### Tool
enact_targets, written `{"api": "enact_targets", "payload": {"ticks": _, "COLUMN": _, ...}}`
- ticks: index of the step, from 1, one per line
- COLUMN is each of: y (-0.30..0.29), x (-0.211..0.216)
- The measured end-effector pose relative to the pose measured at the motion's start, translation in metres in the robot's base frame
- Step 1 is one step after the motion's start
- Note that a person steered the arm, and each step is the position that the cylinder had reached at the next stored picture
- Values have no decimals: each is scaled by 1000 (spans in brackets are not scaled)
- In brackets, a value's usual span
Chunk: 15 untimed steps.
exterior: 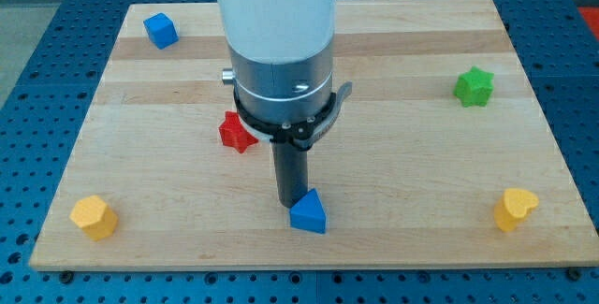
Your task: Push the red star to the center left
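Down from the top of the view comes the big white and grey arm [279,51], and it ends in a dark rod. My tip [289,202] is the low end of that rod, and it rests on the wooden board [393,173]. It has no fingers, so it cannot be apart, together or clamped on anything; it is just a plain stick. My tip is just beside the blue triangle block [309,213], on the block's left and a bit farther back. They look like they touch, but the block hides the very end, so I cannot tell for sure.

The red star [237,132] lies a little to the left of the middle of the board. It sits to the left of the rod and farther away than my tip. Part of the star is hidden behind the black ring of the arm. My tip and the red star are apart.

A blue cube [160,30] sits in the far left corner of the board. A green star [474,87] sits on the right side, far from the rod. A yellow block [94,217] with flat sides sits in the near left corner. A yellow heart [515,209] sits in the near right corner. All four are well apart from my tip.

Around the board is a blue table [37,42] with rows of small holes.
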State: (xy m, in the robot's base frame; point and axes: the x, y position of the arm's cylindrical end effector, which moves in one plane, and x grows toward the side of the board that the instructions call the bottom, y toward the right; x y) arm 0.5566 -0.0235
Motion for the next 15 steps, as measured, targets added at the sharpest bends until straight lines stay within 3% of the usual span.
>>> {"api": "enact_targets", "payload": {"ticks": 1, "y": 0, "x": 4}}
{"api": "enact_targets", "payload": {"ticks": 3, "y": -25, "x": -65}}
{"api": "enact_targets", "payload": {"ticks": 5, "y": -70, "x": -72}}
{"api": "enact_targets", "payload": {"ticks": 6, "y": -69, "x": -82}}
{"api": "enact_targets", "payload": {"ticks": 8, "y": 1, "x": -81}}
{"api": "enact_targets", "payload": {"ticks": 9, "y": -11, "x": -106}}
{"api": "enact_targets", "payload": {"ticks": 15, "y": -150, "x": -111}}
